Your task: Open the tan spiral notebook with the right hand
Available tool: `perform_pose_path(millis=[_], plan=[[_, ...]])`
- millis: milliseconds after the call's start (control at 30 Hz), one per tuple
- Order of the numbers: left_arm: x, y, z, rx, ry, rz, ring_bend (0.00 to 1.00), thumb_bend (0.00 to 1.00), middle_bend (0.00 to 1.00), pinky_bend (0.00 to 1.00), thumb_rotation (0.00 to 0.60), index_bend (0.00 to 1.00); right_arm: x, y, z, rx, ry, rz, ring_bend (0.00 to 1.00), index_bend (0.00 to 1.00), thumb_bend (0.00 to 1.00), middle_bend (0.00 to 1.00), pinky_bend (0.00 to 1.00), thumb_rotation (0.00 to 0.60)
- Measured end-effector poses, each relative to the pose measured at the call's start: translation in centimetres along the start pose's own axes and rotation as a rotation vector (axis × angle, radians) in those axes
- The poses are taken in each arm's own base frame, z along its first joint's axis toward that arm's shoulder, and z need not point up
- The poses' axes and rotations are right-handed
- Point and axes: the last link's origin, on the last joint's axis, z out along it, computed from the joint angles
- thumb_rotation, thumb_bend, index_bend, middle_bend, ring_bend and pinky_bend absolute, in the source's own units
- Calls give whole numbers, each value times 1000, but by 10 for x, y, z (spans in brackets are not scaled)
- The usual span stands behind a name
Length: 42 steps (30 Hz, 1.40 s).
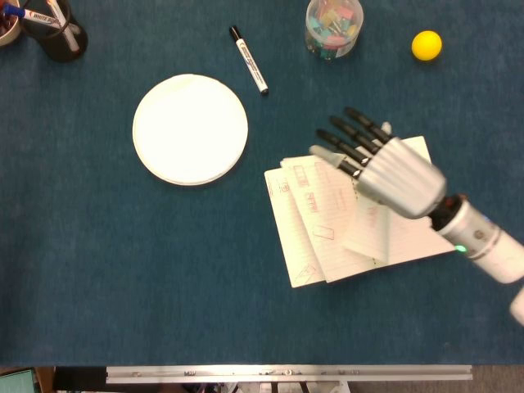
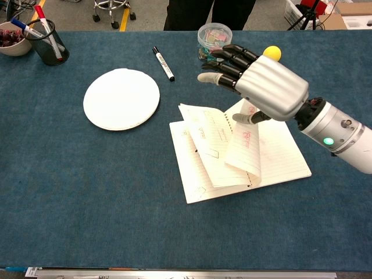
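Observation:
The spiral notebook (image 1: 304,246) lies open at the right of the blue table, showing white lined pages (image 2: 197,168); its tan cover is not visible. Several pages stand fanned up in the middle, one curling upright (image 2: 244,145). My right hand (image 1: 385,168) hovers above the notebook's far half, fingers stretched out and apart toward the left. In the chest view the right hand (image 2: 264,84) is raised well above the paper, with its thumb close to the top edge of the upright page; I see no grip on it. The left hand is out of sight.
A white plate (image 1: 190,128) lies left of the notebook. A black marker (image 1: 248,60), a clear jar of clips (image 1: 334,26) and a yellow ball (image 1: 426,45) sit at the far side. A pen cup (image 1: 53,29) stands at the far left corner.

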Motion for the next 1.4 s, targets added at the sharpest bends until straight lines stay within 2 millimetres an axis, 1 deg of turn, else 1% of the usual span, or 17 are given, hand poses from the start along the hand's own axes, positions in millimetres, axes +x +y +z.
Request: perform_pose_path(millis=[200, 333, 467, 633, 767, 867, 1200, 1300, 1400], plan=[[1, 2, 2, -8, 3, 0, 142, 398, 126, 201, 600, 202, 10, 24, -28, -60, -58, -14, 41, 178, 84, 142, 81, 600], [-1, 5, 3, -19, 0, -3, 142, 398, 126, 201, 600, 202, 9, 29, -43, -73, -121, -24, 41, 177, 18, 142, 81, 600], [1, 5, 3, -20, 4, -1, 142, 398, 126, 201, 600, 202, 8, 28, -46, -74, -148, -9, 41, 178, 0, 142, 81, 600], [3, 2, 1, -7, 12, 0, 142, 398, 126, 201, 600, 202, 14, 30, -45, -72, -131, 13, 41, 177, 0, 142, 81, 600], [1, 3, 0, -8, 6, -1, 142, 398, 126, 201, 600, 202, 13, 28, -41, -73, -123, 13, 41, 177, 0, 142, 81, 600], [0, 4, 0, -13, 5, -4, 142, 398, 126, 201, 600, 202, 6, 19, -33, -59, -126, 6, 41, 178, 0, 142, 81, 600], [1, 3, -1, -12, 9, -3, 142, 398, 126, 201, 600, 202, -25, -22, 9, 16, -161, 11, 41, 178, 0, 142, 81, 600], [1, 3, -2, -9, 7, -4, 142, 398, 126, 201, 600, 202, -31, -31, 17, 43, -171, 4, 41, 177, 0, 142, 81, 600], [1, 3, -2, -9, 8, -5, 142, 398, 126, 201, 600, 202, -37, -39, 21, 65, -184, -5, 41, 178, 0, 142, 81, 600]])
